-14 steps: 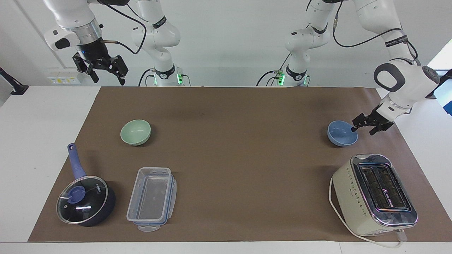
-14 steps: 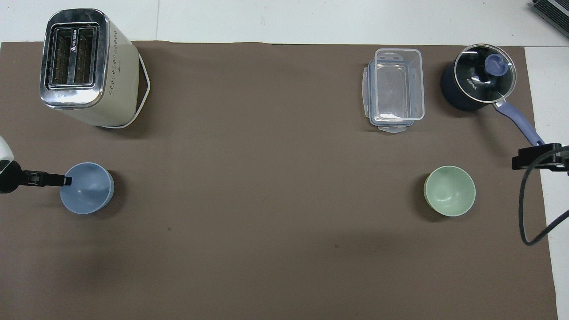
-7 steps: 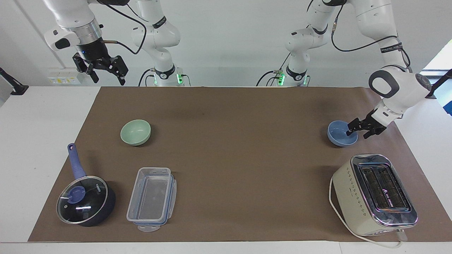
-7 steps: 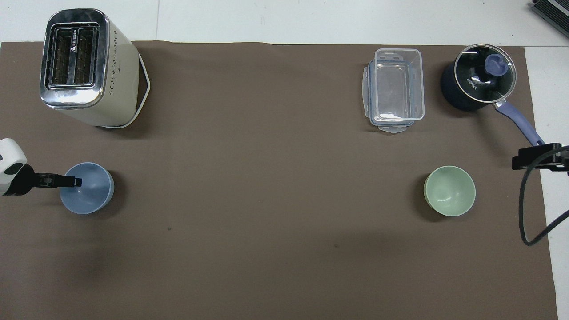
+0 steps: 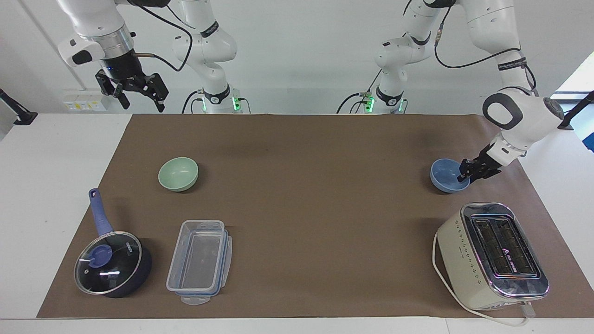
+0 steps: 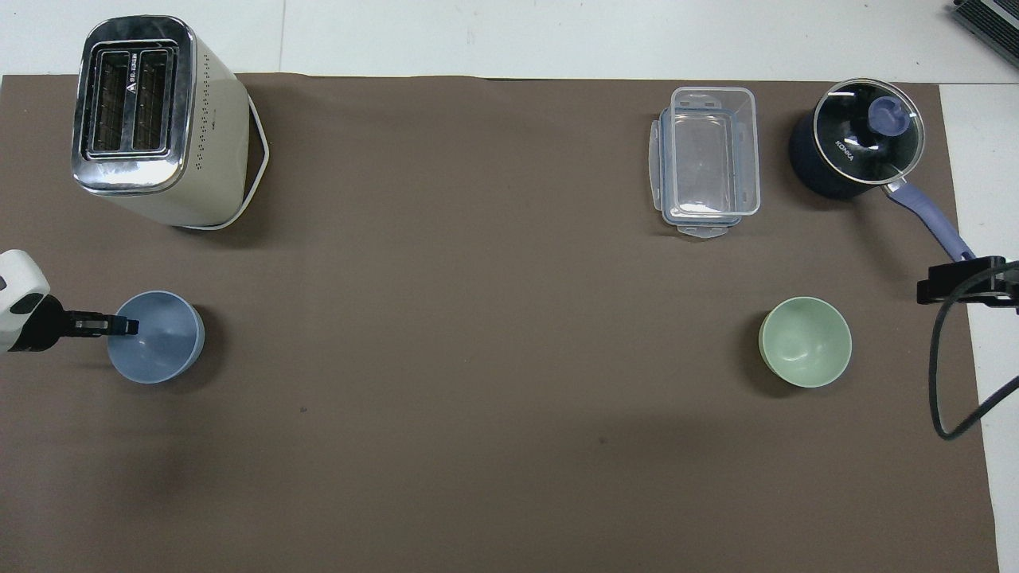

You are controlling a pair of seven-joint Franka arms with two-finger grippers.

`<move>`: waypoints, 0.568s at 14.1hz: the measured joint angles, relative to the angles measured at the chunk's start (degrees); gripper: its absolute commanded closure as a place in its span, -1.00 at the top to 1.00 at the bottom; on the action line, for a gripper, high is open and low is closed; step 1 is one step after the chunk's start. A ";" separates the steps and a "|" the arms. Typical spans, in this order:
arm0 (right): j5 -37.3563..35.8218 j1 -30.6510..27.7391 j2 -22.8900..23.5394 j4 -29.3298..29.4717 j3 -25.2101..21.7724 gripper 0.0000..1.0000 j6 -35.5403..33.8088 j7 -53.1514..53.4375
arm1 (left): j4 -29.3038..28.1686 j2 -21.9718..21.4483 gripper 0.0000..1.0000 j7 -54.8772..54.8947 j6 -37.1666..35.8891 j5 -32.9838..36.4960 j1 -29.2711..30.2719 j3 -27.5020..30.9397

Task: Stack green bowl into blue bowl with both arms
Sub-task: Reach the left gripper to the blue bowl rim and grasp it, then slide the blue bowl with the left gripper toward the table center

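Now, blue bowl (image 5: 448,175): small, round, matte periwinkle; sits on the brown mat (image 5: 297,208) at the left arm's end, nearer the robots than the cream toaster (image 5: 492,255)
Left pincer (image 5: 465,176): black fingers closing on the blue bowl's rim
Green bowl (image 5: 178,173): round, matte mint; at the right arm's end, nearer the robots than the clear plastic box (image 5: 199,260) and glass-lidded saucepan (image 5: 113,262)
Right pincer (image 5: 139,95): spread; raised over the surface's edge, waiting
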 measured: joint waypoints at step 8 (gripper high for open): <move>0.00 0.00 0.00 0.00 0.00 1.00 0.00 0.00 | -0.01 -1.00 -1.00 3.39 -0.05 -0.07 -0.04 -0.09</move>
